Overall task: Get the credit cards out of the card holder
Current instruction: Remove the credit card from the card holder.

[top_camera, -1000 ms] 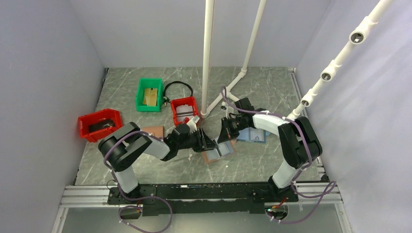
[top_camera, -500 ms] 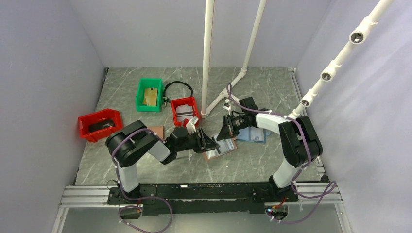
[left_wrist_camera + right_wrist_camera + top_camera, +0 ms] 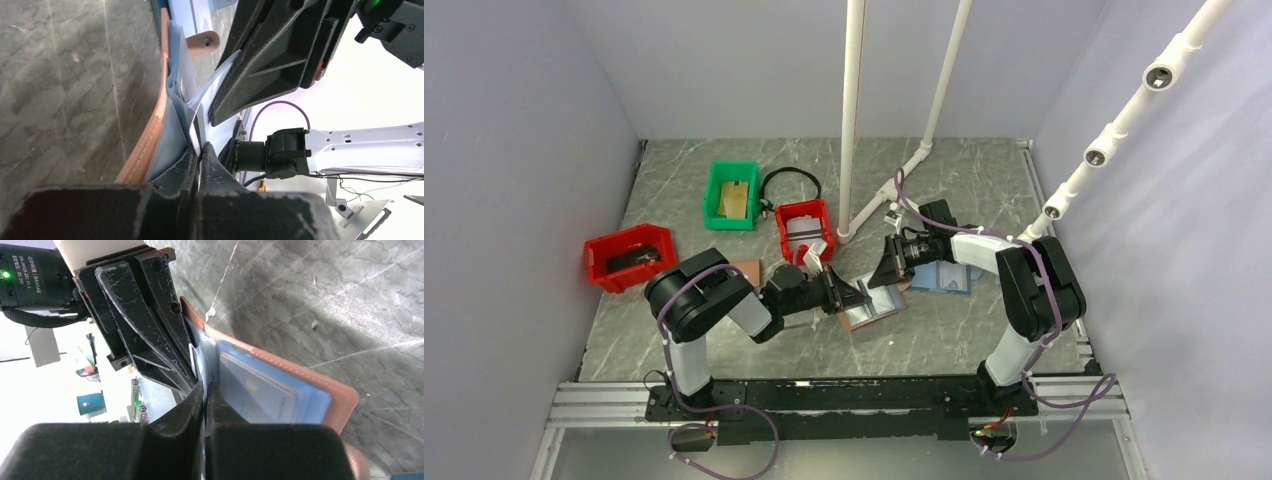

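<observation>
Your grey marbled bench [image 3: 984, 180] carries a green bin [image 3: 711, 200] at the back and a black cable loop [image 3: 789, 171] beside it. There is a left red bin [image 3: 594, 260] and a middle red bin [image 3: 782, 232]. The card holder [image 3: 879, 308] lies open at the centre, and a blue holder [image 3: 946, 278] lies just right of it.

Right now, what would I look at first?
The black left fingers and right fingers meet tip to tip over the open brown holder mid-table, both pinching its pale blue inside. Behind on the left sit a green bin and two red bins.
</observation>
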{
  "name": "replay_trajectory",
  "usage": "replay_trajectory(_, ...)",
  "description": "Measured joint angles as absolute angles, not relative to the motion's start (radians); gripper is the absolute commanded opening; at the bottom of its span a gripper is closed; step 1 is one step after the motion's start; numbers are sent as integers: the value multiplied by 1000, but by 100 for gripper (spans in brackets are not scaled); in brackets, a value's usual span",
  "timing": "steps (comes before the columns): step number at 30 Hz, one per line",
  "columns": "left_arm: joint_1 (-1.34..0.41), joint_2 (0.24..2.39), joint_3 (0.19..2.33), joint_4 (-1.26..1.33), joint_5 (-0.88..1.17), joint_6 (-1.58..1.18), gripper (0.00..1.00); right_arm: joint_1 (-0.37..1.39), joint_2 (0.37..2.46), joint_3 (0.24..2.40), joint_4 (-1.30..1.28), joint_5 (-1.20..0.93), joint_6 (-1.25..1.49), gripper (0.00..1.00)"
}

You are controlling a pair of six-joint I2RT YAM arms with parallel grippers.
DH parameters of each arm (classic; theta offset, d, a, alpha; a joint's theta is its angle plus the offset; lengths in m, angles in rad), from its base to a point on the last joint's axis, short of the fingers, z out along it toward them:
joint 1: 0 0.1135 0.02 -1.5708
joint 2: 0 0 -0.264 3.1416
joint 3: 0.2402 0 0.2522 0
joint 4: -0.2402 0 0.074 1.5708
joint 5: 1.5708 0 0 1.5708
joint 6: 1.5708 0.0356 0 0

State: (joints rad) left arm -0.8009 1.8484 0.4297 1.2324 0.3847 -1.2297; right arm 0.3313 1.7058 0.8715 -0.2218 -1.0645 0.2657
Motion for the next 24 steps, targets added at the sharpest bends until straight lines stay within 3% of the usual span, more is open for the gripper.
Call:
replay_trajectory(3, -801, 1848, 419, 1260, 385, -1233, 0, 330, 1706, 871, -226, -1063, 259, 29)
replay_trajectory(7, -795, 1847, 391, 1291, 388, -1232, 0, 331, 1708, 871, -234, -1067, 245, 31)
replay_trajectory(9, -785, 1845, 371, 1308, 395, -1232, 0, 332, 1711, 871, -234, -1082, 235, 26)
replay_trajectory(12, -768, 1838, 350, 1330, 414, -1231, 0, 332, 1717, 871, -231, -1111, 216, 7)
replay_trajectory(14, -757, 1824, 338, 1343, 432, -1224, 0, 332, 1718, 871, -231, -1131, 200, 0)
replay_trajectory(24, -720, 1657, 303, 1212, 502, -1157, 0, 339, 1719, 873, -228, -1242, 172, 0)
